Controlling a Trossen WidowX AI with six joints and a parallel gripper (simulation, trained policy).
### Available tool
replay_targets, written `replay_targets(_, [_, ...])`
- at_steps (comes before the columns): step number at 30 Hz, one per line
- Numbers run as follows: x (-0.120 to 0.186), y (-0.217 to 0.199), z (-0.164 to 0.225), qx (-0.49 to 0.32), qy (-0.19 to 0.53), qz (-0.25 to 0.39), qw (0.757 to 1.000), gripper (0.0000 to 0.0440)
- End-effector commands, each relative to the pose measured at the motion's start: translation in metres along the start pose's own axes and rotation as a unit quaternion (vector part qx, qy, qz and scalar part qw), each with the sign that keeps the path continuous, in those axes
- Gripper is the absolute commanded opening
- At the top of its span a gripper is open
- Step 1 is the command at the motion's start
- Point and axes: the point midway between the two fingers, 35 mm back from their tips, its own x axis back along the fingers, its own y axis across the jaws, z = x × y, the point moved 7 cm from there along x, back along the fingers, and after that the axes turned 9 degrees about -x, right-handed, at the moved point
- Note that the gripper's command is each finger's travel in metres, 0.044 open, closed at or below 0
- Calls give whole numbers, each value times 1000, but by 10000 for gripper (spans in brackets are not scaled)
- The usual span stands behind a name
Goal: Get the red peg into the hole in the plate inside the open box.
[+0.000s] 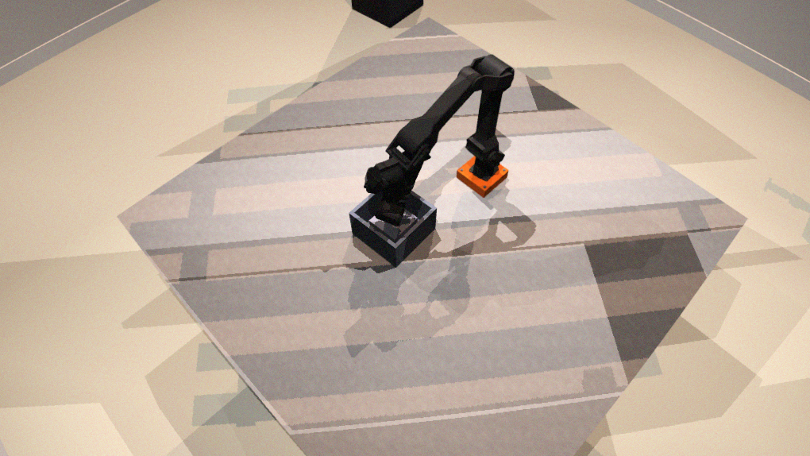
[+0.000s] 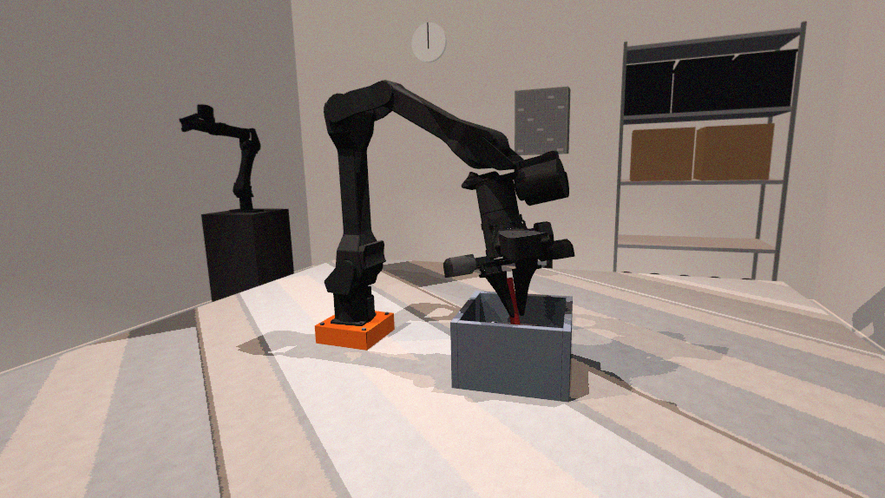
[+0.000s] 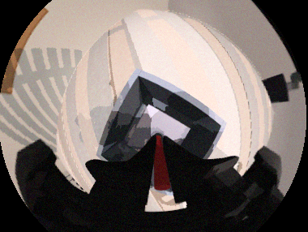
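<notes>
My gripper (image 2: 518,314) (image 3: 159,138) is shut on the red peg (image 2: 511,291) (image 3: 161,174). The peg leans slightly in the exterior view, its upper part showing between the fingers. The fingertips are inside the mouth of the dark grey open box (image 1: 372,240) (image 2: 510,360) (image 3: 203,122), a little below its rim. The pale plate (image 3: 167,121) shows at the box's bottom in the wrist view. The hole is hidden behind the fingertips, and the peg's lowest end is hidden too, so I cannot tell whether it touches the plate.
The box's four walls stand close around the fingers. The arm's orange base (image 1: 482,182) (image 2: 350,334) stands on the striped table top (image 1: 396,385) (image 2: 383,427), behind the box in the top view. A shelf rack (image 2: 699,183) and a second arm on a black pedestal (image 2: 247,253) are in the background.
</notes>
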Motion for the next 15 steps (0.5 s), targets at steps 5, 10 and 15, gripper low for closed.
replay_targets(5, [-20, 2, -4, 20, 14, 21, 999, 127])
replay_targets(10, [-24, 5, -9, 31, 17, 33, 999, 140])
replay_targets(15, [-25, 15, -18, 39, 18, 32, 999, 134])
